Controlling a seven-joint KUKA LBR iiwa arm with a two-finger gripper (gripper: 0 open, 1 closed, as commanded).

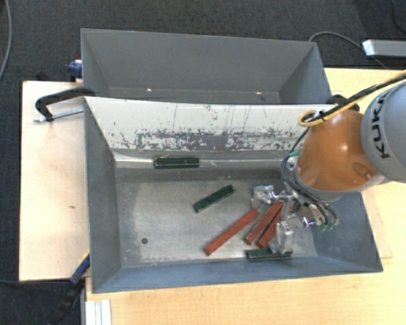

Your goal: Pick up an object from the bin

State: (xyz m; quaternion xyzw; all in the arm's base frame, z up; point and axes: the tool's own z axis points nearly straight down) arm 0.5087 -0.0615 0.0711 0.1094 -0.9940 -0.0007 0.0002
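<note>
Red-brown bars [260, 230] beneath gripper [276, 214]; "KU" on arm [392, 137]

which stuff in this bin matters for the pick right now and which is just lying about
Job in hand:
hand, over the floor's right end
short red-brown bar beneath it
grey bin

Lying about:
long red-brown bar alongside
mid-floor green bar
back-wall green bar
front-wall green bar
</note>
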